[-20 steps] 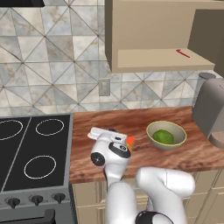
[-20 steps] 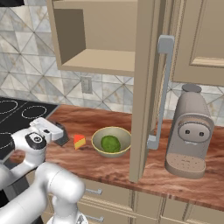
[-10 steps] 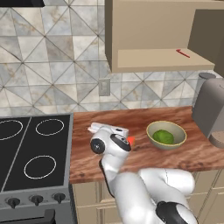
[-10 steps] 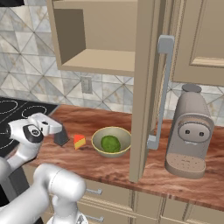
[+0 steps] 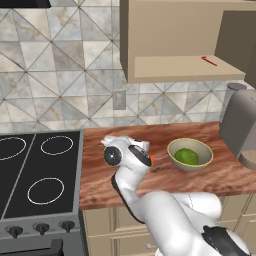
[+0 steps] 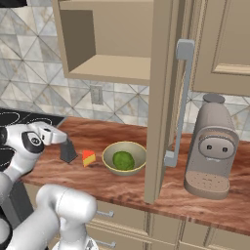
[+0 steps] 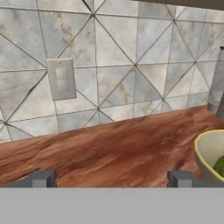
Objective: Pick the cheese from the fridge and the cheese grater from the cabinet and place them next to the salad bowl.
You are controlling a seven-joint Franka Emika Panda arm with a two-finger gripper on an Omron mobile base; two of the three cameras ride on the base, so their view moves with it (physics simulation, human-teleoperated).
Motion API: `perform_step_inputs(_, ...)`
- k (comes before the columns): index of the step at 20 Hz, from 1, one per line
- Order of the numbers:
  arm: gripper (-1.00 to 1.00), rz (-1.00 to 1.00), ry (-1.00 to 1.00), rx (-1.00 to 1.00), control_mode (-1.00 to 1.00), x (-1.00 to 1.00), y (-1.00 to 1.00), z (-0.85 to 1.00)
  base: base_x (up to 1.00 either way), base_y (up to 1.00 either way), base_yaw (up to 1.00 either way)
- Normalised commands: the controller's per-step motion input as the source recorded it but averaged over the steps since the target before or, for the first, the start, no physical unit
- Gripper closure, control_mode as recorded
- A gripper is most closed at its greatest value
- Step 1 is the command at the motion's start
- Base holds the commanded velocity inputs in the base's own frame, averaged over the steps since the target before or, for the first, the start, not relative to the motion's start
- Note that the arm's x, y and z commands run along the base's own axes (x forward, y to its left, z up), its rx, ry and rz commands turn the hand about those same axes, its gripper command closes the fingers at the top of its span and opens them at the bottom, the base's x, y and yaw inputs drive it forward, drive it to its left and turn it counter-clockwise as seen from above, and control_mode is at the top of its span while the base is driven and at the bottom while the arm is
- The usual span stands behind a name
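With cheese (image 6: 88, 157) and grater (image 6: 68, 151) beside the bowl (image 6: 124, 158), the gripper (image 7: 109, 179) has its jaws wide and empty.

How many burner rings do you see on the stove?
3 on the stove: two at the back, one nearer the front. More may lie beyond the picture's left edge.

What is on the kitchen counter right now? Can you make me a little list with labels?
counter: brown wood
salad bowl: on the counter, green salad inside
cheese: on the counter, just left of the bowl
cheese grater: standing left of the cheese
gripper: open, nothing in it
cabinet: door open, red utensil on its shelf
grey appliance: right end of the counter
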Motion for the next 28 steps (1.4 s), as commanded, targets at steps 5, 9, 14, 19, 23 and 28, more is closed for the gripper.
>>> perform_step_inputs(5, -1.00, 0.00, 0.08, 0.00, -1.00, -0.10, -0.06, 0.32, 0.00, 0.00, 0.00)
perform_step_inputs(9, -1.00, 0.00, 0.12, 0.00, -1.00, -0.16, -0.17, 0.31, 0.00, 0.00, 0.00)
perform_step_inputs(14, -1.00, 0.00, 0.07, 0.00, -1.00, -0.27, -0.24, 0.29, 0.00, 0.00, 0.00)
perform_step_inputs(19, -1.00, 0.00, 0.03, 0.00, -1.00, -0.32, -0.25, 0.23, 0.00, 0.00, 0.00)
perform_step_inputs(23, -1.00, 0.00, 0.00, 0.00, -1.00, -0.35, -0.32, 0.16, 0.00, 0.00, 0.00)
perform_step_inputs(28, -1.00, 0.00, 0.03, 0.00, -1.00, -0.32, -0.35, 0.18, 0.00, 0.00, 0.00)
